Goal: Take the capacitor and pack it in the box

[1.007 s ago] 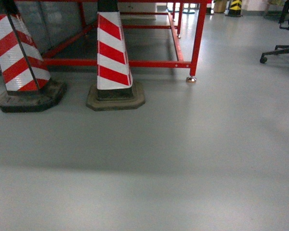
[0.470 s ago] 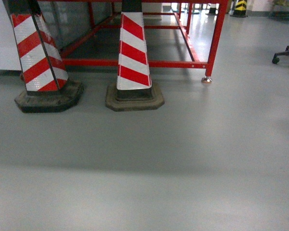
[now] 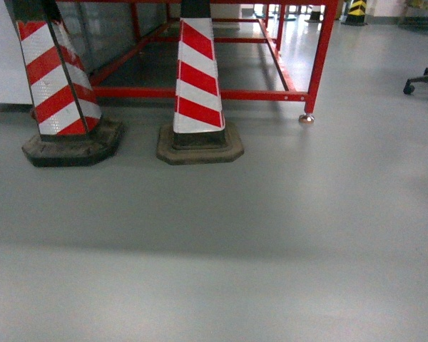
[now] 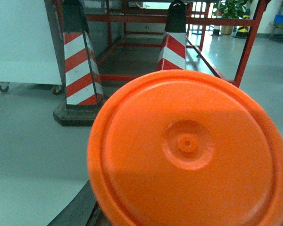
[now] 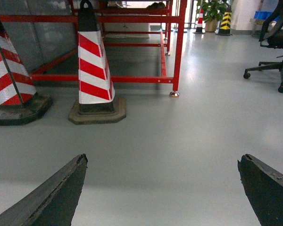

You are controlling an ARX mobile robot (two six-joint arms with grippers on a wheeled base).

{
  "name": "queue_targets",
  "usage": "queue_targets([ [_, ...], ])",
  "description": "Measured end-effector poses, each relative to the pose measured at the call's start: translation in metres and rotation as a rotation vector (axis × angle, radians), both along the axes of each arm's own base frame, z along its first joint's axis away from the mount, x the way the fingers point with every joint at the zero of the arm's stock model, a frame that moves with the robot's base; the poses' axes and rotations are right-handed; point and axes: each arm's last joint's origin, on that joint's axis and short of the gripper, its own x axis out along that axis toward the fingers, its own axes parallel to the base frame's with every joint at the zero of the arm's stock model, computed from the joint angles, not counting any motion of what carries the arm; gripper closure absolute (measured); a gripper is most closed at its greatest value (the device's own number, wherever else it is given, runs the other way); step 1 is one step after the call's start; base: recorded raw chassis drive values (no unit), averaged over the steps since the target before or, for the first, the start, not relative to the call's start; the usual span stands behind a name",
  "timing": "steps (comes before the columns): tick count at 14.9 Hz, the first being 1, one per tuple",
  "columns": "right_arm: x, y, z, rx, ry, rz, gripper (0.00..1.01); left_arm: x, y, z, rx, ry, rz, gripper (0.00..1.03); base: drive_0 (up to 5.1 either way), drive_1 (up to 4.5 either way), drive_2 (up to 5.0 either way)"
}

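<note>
Ahead of me two traffic cones stand side by side on the floor (image 3: 271, 235), the left cone (image 3: 57, 85) near the left edge and the middle cone (image 3: 197, 85) just right of it, apart from each other. Behind them runs a metal frame (image 3: 321, 50), its near right foot (image 3: 306, 118) on the floor right of the middle cone. An office chair (image 5: 276, 42) sits far right. A round disc (image 4: 188, 150) fills the near view before my left wrist.
</note>
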Motion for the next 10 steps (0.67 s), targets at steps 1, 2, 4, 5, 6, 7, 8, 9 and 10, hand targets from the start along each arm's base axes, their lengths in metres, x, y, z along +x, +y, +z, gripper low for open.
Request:
queue_targets([
  [1,0.0,0.0,0.0,0.0,0.0,0.0,0.03,0.0,0.0,0.0,0.0,0.0,0.0,0.59,0.0,0.0,0.0],
  [2,0.0,0.0,0.0,0.0,0.0,0.0,0.03,0.0,0.0,0.0,0.0,0.0,0.0,0.59,0.0,0.0,0.0],
  [4,0.0,0.0,0.0005,0.0,-0.005,-0.001,0.03,0.0,0.0,0.0006,0.0,-0.006,-0.001,0.59,0.0,2.02,-2.0],
  [5,0.0,0.0,0.0,0.0,0.0,0.0,0.03,0.0,0.0,-0.0001,0.0,0.001,0.0,0.59,0.0,4.05,-4.0],
  [6,0.0,0.0,0.0001,0.0,-0.001,0.0,0.03,0.0,0.0,0.0,0.0,0.0,-0.002,0.59,0.0,4.05,-4.0],
  [7,0.0,0.0,0.0001,0.0,-0.001,-0.001,0.03,0.0,0.0,0.0,0.0,0.0,-0.001,0.59,0.0,4.05,-4.0],
  [8,0.0,0.0,0.0001,0.0,-0.001,-0.001,0.03,0.0,0.0,0.0,0.0,0.0,-0.001,0.59,0.0,4.05,-4.0],
  [9,0.0,0.0,0.0,0.0,0.0,-0.001,0.03,0.0,0.0,0.0,0.0,0.0,-0.002,0.59,0.0,4.05,-4.0],
  [10,0.0,0.0,-0.0001,0.0,0.002,-0.001,0.03,0.0,0.0,-0.0001,0.0,0.001,-0.001,0.59,0.0,4.05,-4.0],
])
